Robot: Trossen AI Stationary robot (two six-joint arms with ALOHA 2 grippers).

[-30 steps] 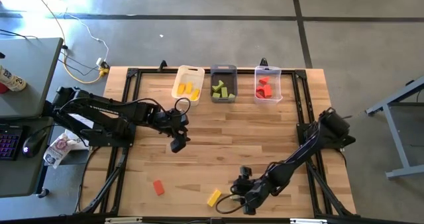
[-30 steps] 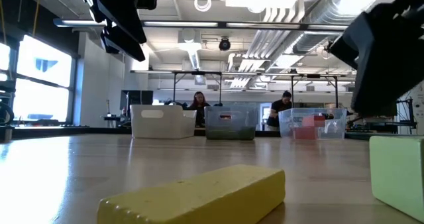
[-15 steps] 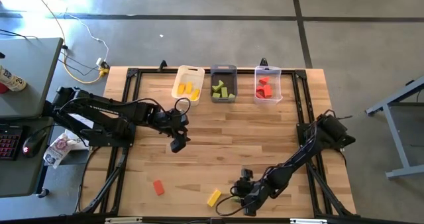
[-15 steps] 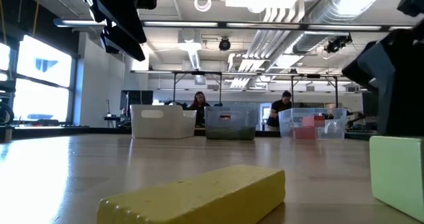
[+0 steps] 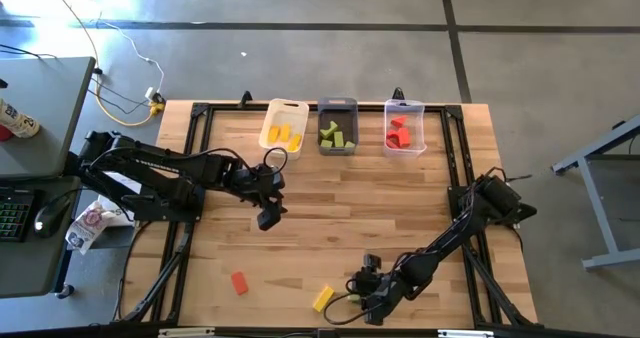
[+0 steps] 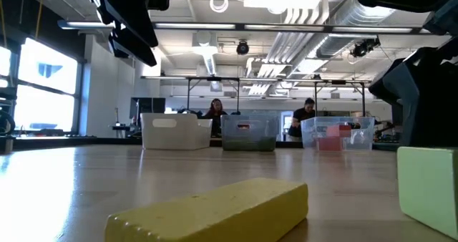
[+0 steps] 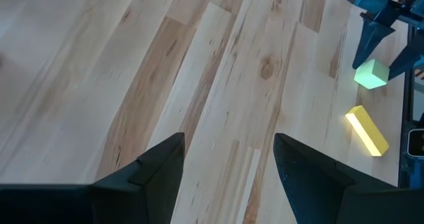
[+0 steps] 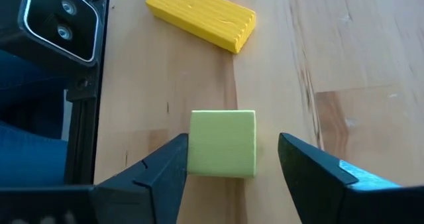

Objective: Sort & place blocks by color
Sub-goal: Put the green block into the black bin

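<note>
Right gripper (image 8: 225, 168) dropped lower, fingers spread wide around the green block (image 8: 222, 143) sitting on the bench (image 8: 371, 58), not gripping it.

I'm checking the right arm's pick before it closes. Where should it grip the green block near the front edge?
Probably from above, across the two flat opposite sides of the green block. It lies flat on the table, squarely between the open fingers of the right gripper, apart from the yellow block.
</note>
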